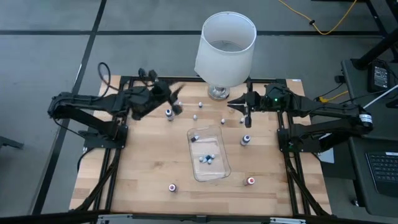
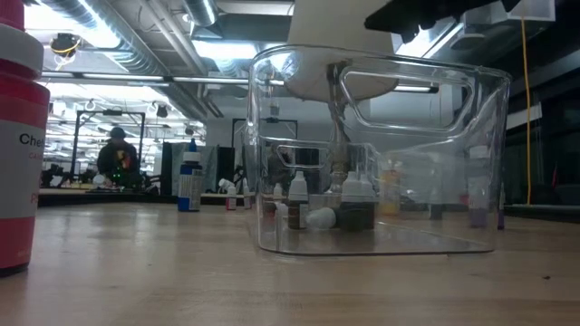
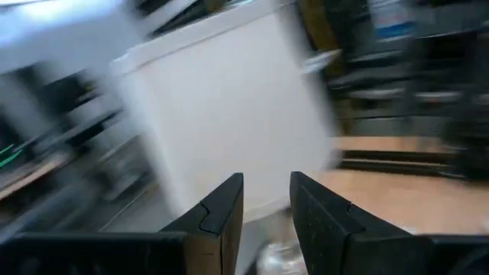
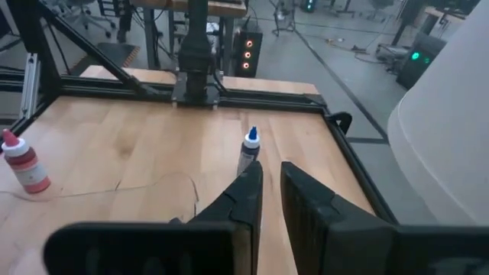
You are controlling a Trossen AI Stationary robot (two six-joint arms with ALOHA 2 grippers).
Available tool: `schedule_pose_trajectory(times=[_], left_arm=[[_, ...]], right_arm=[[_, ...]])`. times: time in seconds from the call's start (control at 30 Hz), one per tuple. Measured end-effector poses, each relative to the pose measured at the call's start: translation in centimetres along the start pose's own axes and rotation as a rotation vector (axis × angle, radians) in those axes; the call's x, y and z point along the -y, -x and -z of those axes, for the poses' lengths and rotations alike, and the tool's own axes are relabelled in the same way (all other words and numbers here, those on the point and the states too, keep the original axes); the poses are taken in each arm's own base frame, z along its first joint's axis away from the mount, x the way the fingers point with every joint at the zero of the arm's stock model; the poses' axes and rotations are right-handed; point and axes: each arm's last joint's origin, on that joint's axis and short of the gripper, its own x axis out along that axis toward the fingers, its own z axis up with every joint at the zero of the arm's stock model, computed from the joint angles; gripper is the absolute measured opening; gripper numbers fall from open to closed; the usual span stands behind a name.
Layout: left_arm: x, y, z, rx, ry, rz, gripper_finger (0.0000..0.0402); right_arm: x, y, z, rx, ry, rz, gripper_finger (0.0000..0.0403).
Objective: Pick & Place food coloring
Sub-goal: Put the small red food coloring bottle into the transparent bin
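Small food coloring bottles stand scattered on the wooden table: a blue-capped one, pale ones, and red ones near the front. Several more lie inside the clear tray. My left gripper hovers above the table at the far left of the lamp, its fingers slightly apart with nothing between them. My right gripper hovers to the right of the lamp base, slightly open and empty, pointing toward the blue-capped bottle.
A large white lamp stands at the far middle of the table, between the two grippers, and fills the left wrist view. The black frame runs along the table's edges. Bare wood lies left of the tray.
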Motion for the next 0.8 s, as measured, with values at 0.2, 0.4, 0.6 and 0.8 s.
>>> schedule_pose_trajectory(times=[0.2,0.4,0.6,0.8], left_arm=[[-2.4,-3.0,3.0,-0.217,0.037,-0.294,0.0104],[-6.6,-6.6,6.7,-0.52,0.333,0.018,0.0114],[-8.8,-9.7,10.3,-0.705,0.436,0.111,0.0128],[-7.4,-13.2,14.5,-0.871,0.452,0.251,0.016]], right_arm=[[0.2,0.0,-0.1,0.015,0.027,0.011,0.0053],[0.8,0.1,0.0,0.013,-0.035,0.036,0.0053],[0.9,0.1,0.0,0.013,-0.06,0.042,0.0053],[0.9,-0.1,0.0,0.006,-0.063,0.063,0.0053]])
